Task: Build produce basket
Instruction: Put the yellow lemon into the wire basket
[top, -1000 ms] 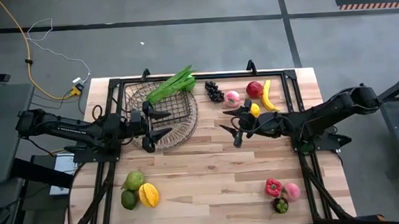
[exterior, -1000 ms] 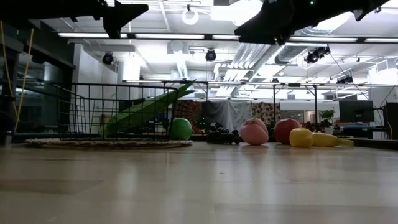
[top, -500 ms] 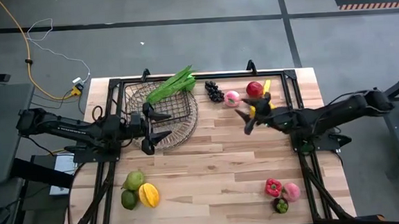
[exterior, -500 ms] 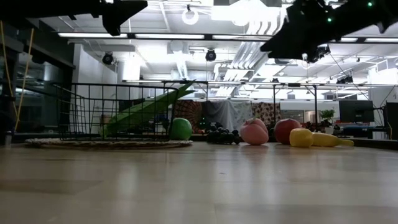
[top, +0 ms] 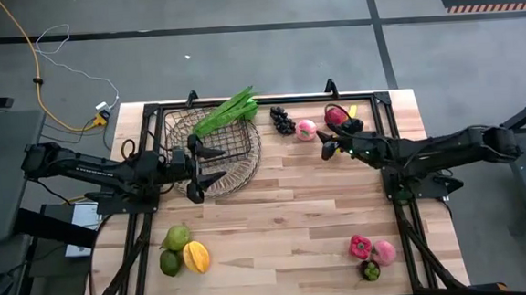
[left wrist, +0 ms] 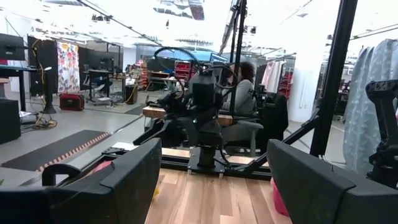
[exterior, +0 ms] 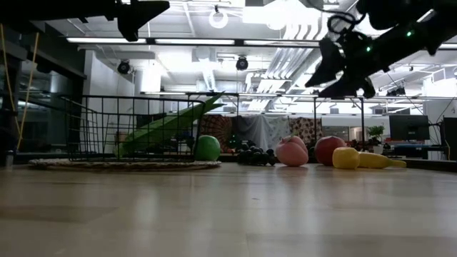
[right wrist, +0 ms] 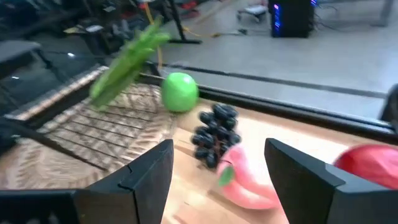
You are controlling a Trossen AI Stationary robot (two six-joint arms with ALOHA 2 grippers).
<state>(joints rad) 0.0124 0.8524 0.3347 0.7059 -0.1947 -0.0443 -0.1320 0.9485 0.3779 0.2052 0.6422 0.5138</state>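
- The dark wire-mesh basket (top: 215, 149) sits on a round woven mat on the light wooden desk (top: 277, 229) near its far left corner; long green leafy stalks (top: 227, 111) lean across the basket's far rim, and a round green fruit (exterior: 207, 148) shows just beside it in the low view.
- The left gripper (top: 211, 160) hovers over the basket's near part, jaws spread wide and holding nothing.
- The right gripper (top: 325, 145) hangs above the far edge of the desk, right of the middle, jaws parted and empty.
- Below and ahead of it lie a dark purple grape cluster (top: 282, 119), a pink peach-like fruit (top: 307, 129) and a red round fruit (top: 334, 116); a yellow piece (exterior: 346, 158) rests nearby, though its exact shape is hard to tell.
- Near the front left corner lie two green fruits (top: 172, 249) touching a yellow-orange piece (top: 196, 257).
- Near the front right corner sit a red pepper-like piece (top: 360, 246), a pink fruit (top: 385, 251) and a small dark green piece (top: 369, 271), close together.
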